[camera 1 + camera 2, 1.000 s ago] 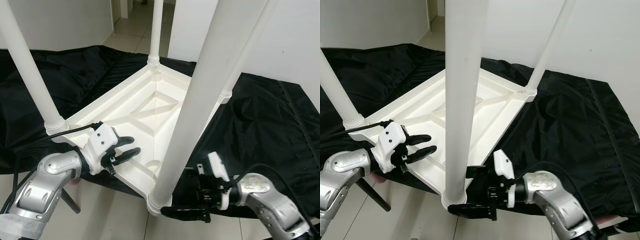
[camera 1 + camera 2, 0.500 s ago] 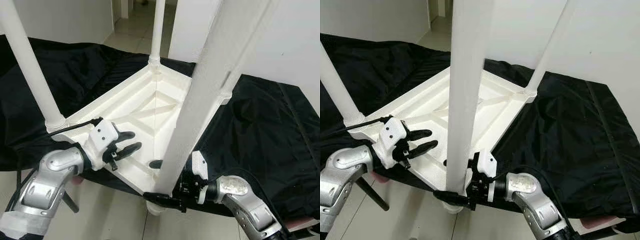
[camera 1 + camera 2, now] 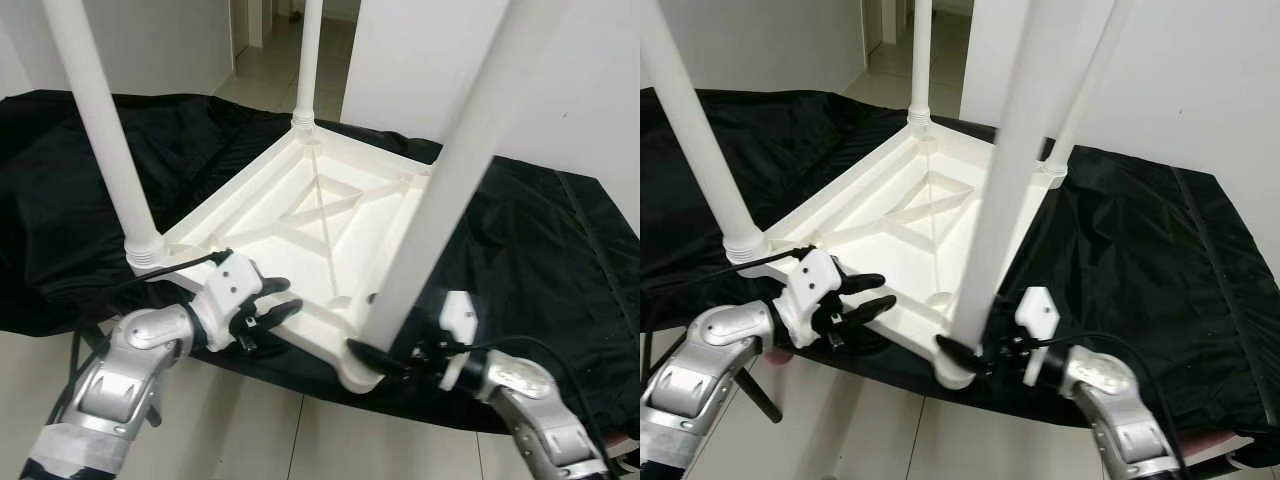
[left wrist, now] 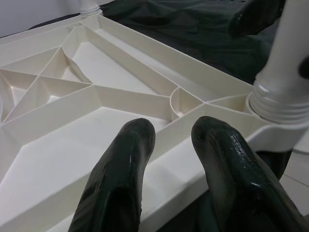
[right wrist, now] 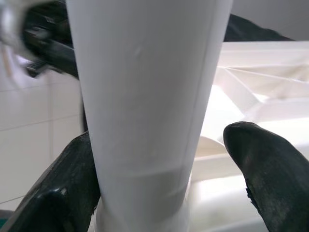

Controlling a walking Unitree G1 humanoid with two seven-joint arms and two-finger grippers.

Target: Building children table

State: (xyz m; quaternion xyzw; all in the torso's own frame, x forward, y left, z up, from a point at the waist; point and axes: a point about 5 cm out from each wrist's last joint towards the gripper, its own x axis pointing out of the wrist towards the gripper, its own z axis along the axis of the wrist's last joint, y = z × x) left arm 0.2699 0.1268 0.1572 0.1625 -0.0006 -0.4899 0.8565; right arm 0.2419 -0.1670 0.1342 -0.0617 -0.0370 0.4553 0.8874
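My right end effector (image 3: 385, 352) now straddles the near leg (image 3: 440, 210) base, fingers apart; left end effector (image 3: 268, 303), parted, hovers over the upturned tabletop (image 3: 300, 215)

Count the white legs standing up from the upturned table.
4: near left corner leg, far corner leg, near corner leg between the right gripper fingers, and right corner leg, partly hidden behind it.

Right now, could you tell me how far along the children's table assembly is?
Mostly built: the upside-down tabletop lies on the black sheet with four white legs standing at its corners. In hand: the right gripper straddles the near leg close to its base, one finger each side, while the left gripper hovers open over the near edge. Left: seating that leg, then turning the table upright.
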